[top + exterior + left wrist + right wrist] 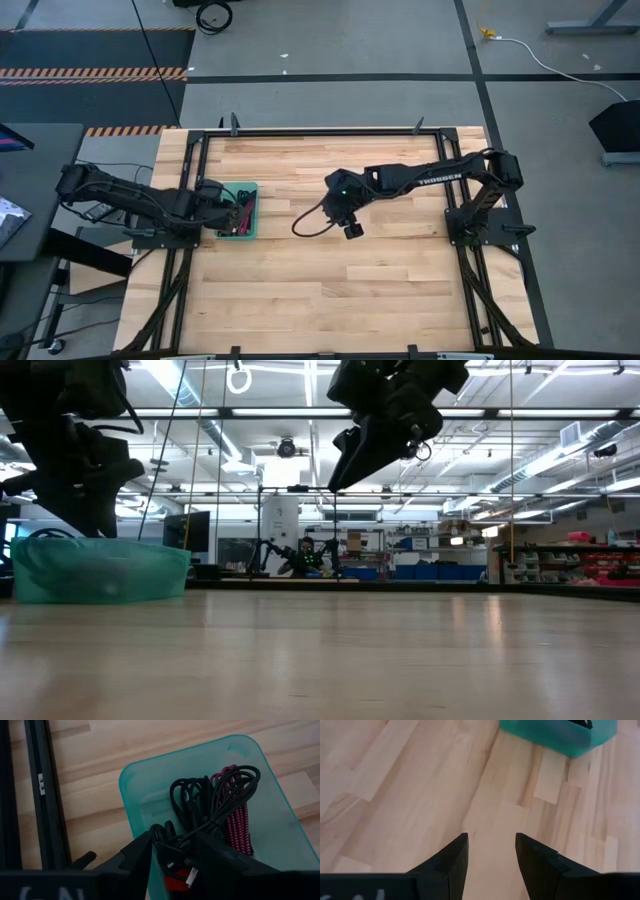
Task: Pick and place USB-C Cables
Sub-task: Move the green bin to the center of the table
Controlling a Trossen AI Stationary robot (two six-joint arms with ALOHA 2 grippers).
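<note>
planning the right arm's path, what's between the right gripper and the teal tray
Only bare wood. In the high view, nothing lies on the table between the right gripper and the teal tray; the right wrist view shows the same empty boards.

Tray (135, 785) far end cut off

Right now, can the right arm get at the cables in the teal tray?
Probably not easily. The left gripper sits over the teal tray, part open around black cables, blocking the way. The right gripper hangs open above bare wood near the table's middle.
</note>
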